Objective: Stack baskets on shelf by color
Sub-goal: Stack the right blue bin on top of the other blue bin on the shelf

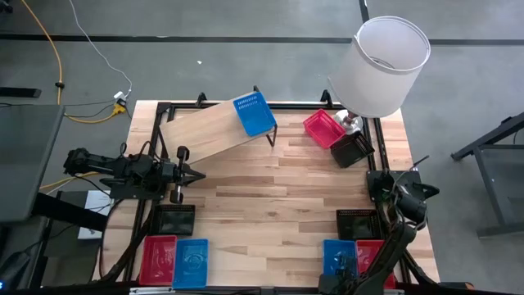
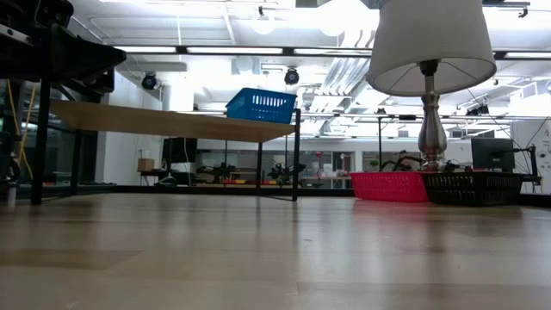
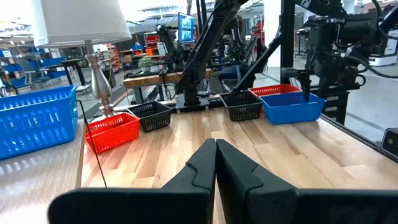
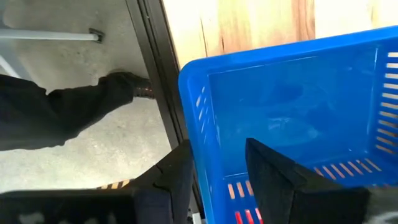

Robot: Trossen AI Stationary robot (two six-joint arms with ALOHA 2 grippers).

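The shelf [image 1: 214, 131] stands at the table's far side, and one blue basket [image 1: 254, 113] rests on its right end. On the table by the lamp sit a red basket [image 1: 323, 127] and a black basket [image 1: 352, 149]. At the near left corner lie a black basket [image 1: 176, 220], a red one [image 1: 157, 258] and a blue one [image 1: 191, 262]. At the near right lie a black one [image 1: 358, 221], a blue one [image 1: 338, 256] and a red one [image 1: 375, 252]. My left gripper [image 3: 216, 152] is shut and hovers over the table's left side. My right gripper [image 4: 216, 147] is open and straddles the near-right blue basket's wall [image 4: 198, 143]. My right gripper comes from above at the near-right blue basket, pointing down. One finger [image 4: 177, 177] stands outside its end wall and the other finger [image 4: 267, 171] inside the hollow. Whether either finger touches the wall, I cannot tell. The basket sits flat on the table.
A white lampshade [image 1: 383, 64] on a metal lamp stands at the far right corner, over the red and black baskets. The table's black edge rail [image 4: 152, 68] runs beside the right gripper. A person's dark leg and shoe [image 4: 68, 115] are on the floor just beyond it.
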